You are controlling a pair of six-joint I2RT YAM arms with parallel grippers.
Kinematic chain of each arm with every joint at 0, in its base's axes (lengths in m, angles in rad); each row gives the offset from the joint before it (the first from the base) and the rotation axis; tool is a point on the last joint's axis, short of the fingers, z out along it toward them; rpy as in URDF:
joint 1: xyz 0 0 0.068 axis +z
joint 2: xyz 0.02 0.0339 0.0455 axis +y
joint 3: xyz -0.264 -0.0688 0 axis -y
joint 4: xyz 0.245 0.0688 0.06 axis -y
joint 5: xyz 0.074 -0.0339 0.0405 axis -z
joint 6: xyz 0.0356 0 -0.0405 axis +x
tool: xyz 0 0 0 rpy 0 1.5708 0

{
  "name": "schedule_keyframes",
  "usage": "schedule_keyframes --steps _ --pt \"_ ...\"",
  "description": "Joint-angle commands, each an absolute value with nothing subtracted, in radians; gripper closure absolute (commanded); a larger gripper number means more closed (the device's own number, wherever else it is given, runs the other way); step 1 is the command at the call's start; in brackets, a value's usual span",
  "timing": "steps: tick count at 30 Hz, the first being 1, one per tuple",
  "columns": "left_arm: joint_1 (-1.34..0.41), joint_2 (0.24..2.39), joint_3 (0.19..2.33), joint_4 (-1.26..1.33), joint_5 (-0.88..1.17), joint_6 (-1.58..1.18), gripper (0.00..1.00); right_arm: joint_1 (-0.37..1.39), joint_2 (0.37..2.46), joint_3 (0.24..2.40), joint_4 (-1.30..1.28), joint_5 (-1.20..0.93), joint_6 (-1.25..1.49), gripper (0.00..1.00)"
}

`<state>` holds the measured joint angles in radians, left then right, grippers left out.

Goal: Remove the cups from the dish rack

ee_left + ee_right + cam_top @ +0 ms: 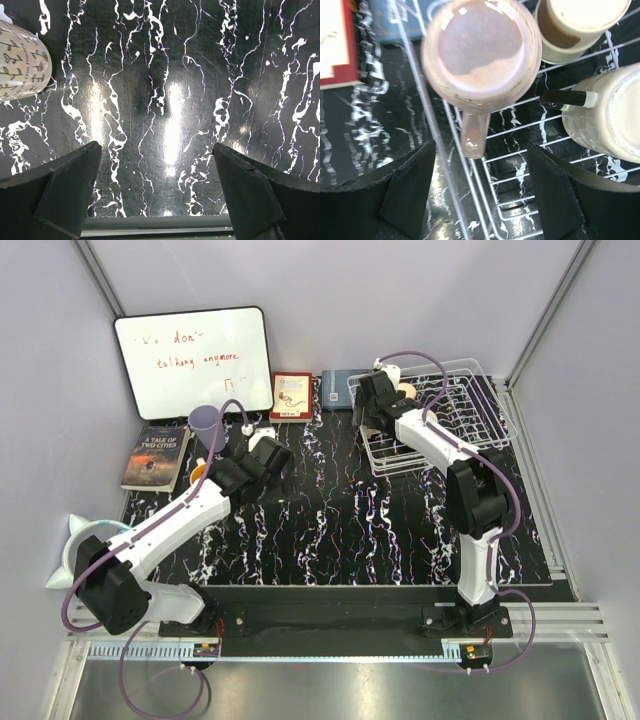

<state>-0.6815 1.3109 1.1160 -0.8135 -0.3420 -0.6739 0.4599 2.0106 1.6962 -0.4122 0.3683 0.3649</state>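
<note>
Well left of dish rack [470,400]: lavender cup [205,421] and orange-inside cup [198,475] stand on worktop [340,530], unloaded. Orange-inside cup sits near left end effector [155,165], which hangs spread and empty over bare worktop. At rack's left end: right end effector [481,150], fingers apart, nothing held, over pink mug [480,50]. Two cream cups [612,115] in rack beside it. Judgement: two out, three left, roughly half done.

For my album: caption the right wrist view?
Open right gripper hovers over a pink mug in the wire dish rack.
</note>
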Motion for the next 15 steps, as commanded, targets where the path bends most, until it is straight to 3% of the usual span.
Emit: schedule_keyframes --steps 1,15 --pt "-0.693 1.296 1.098 -0.787 -0.356 -0.687 0.01 0.457 2.054 1.689 -0.344 0.440 0.337 0.20" --pt "-0.695 1.284 1.071 -0.802 -0.365 -0.687 0.01 0.457 2.108 1.701 -0.327 0.378 0.393 0.23"
